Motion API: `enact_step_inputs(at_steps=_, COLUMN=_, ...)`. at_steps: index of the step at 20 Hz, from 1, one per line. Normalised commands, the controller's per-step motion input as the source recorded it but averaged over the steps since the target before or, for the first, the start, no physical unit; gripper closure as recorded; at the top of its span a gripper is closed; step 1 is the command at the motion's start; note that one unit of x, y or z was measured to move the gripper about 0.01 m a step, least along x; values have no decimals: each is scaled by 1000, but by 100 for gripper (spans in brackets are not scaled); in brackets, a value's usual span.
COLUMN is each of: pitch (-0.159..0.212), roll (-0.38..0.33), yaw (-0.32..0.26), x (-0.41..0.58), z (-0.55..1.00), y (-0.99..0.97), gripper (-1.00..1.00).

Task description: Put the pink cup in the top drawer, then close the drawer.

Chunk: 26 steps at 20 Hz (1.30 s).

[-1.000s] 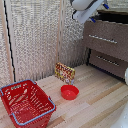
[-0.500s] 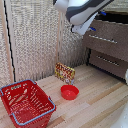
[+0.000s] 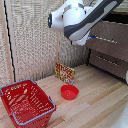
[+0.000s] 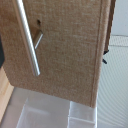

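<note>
The pink recepticle shows in neither view. The bulky white arm (image 3: 80, 20) reaches from the exterior view's upper right across the front of the storage unit (image 3: 112, 50), a grey-brown chest with silver bar handles. Only a small blue bit (image 3: 92, 36) shows at the arm's end, next to the upper drawer front (image 3: 112, 32) and its handle (image 3: 107, 39); the gripper's fingers are hidden behind the arm. The wrist view is filled by a fabric-textured drawer front (image 4: 65, 50) with a silver bar handle (image 4: 27, 42), seen very close, and no fingers appear in it.
A red wire-sided basket (image 3: 25, 102) stands on the wooden floor at the exterior view's lower left. A shallow red bowl (image 3: 69, 92) sits near the middle, with a small patterned packet (image 3: 65, 72) upright behind it. A woven beige wall (image 3: 30, 40) backs the scene.
The arm has swung from the exterior view's upper right corner leftward and lower, and now covers the top middle. Basket, bowl and packet have not moved.
</note>
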Motion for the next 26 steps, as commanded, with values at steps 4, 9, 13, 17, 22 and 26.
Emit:
enact_step_inputs(at_steps=4, pitch=14, roll=0, yaw=130, x=144, z=0, y=-536, gripper=-100)
enact_step_inputs(at_steps=9, pitch=0, roll=-1, yaw=129, x=103, z=-30, y=-431, gripper=-100)
enact_step_inputs(at_steps=13, pitch=0, roll=-27, yaw=129, x=67, z=-174, y=-246, gripper=-100)
enact_step_inputs(at_steps=17, pitch=-5, roll=-87, yaw=141, x=6, z=-347, y=-127, gripper=-100)
enact_step_inputs(at_steps=22, pitch=14, roll=-54, yaw=125, x=-3, z=-27, y=-373, gripper=100)
enact_step_inputs(at_steps=26, pitch=41, roll=-69, yaw=38, x=-1, z=179, y=-199, gripper=100)
